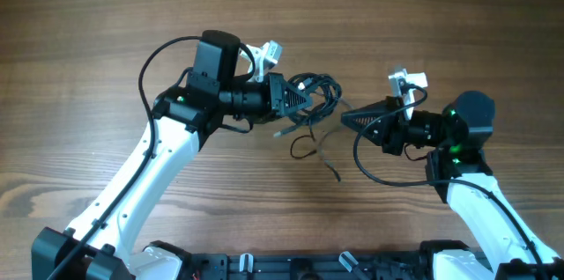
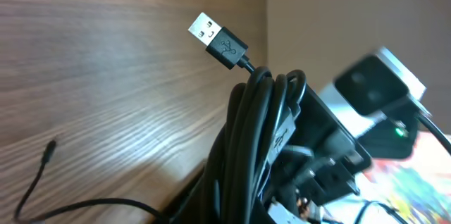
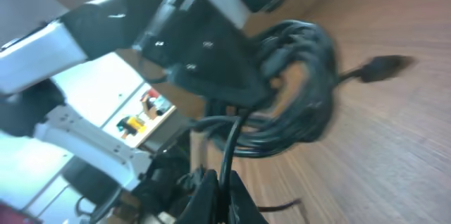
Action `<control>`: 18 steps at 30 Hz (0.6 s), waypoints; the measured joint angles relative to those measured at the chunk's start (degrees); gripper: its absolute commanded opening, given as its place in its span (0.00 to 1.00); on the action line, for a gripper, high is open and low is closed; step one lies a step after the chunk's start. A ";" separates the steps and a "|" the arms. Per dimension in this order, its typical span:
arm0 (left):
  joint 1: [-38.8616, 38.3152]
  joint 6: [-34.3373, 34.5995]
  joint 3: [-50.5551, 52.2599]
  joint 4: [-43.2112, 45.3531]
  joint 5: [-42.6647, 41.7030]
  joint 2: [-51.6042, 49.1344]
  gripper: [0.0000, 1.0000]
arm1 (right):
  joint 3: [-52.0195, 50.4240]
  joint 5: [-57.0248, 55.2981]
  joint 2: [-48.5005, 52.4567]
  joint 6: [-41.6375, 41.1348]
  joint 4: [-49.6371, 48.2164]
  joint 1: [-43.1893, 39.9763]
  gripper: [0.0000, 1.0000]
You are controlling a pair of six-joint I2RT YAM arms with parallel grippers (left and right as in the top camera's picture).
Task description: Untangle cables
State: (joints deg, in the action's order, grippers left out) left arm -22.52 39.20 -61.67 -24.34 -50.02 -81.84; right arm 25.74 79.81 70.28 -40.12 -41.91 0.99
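Left gripper [image 1: 304, 102]: jaws clenched, grasping the cable bundle [image 1: 319, 93] at their tips; they point toward the right arm.
Right gripper [image 1: 346, 120]: jaws clenched on one black strand [image 3: 230, 146] that runs from the bundle straight into them.
Cable bundle: a knot of thin black coils hanging off the left jaws, lifted above the surface [image 1: 106, 16], between the two sets of jaws and nearer the left ones.
USB-A plug [image 2: 218, 39]: sticks up and out of the top of the bundle, just beyond the left jaws, its metal end in the air.
Second plug [image 3: 380, 67]: a dark plug end jutting out of the bundle on the side away from the right jaws; blurred, so its type cannot be told.
Loose ends [image 1: 306, 145]: a small loop and a short tail drop from the bundle onto the surface, below and between both jaws.
Thin lead tip [image 2: 50, 148]: a slim cord ending in a small tip lies on the surface, well apart from the left jaws.
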 measured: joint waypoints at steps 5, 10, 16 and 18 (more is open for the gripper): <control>-0.81 -0.22 0.00 0.07 4.37 0.17 0.04 | -0.09 1.55 0.02 -14.58 -14.99 0.02 0.04; -2.69 -0.44 0.00 0.24 7.32 0.87 0.04 | -0.11 -3.26 0.02 -24.70 -20.31 0.04 0.04; -8.48 -0.44 0.00 0.37 13.03 0.85 0.04 | -0.11 -15.12 0.02 -27.21 -20.33 0.07 0.05; -10.40 -0.42 0.00 0.46 13.99 0.85 0.04 | -0.11 -18.01 0.02 -24.30 -20.20 0.04 0.05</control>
State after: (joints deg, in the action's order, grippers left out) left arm -32.93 38.79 -61.67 -23.88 -36.03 -80.99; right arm 25.63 61.80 70.30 -64.42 -62.11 1.04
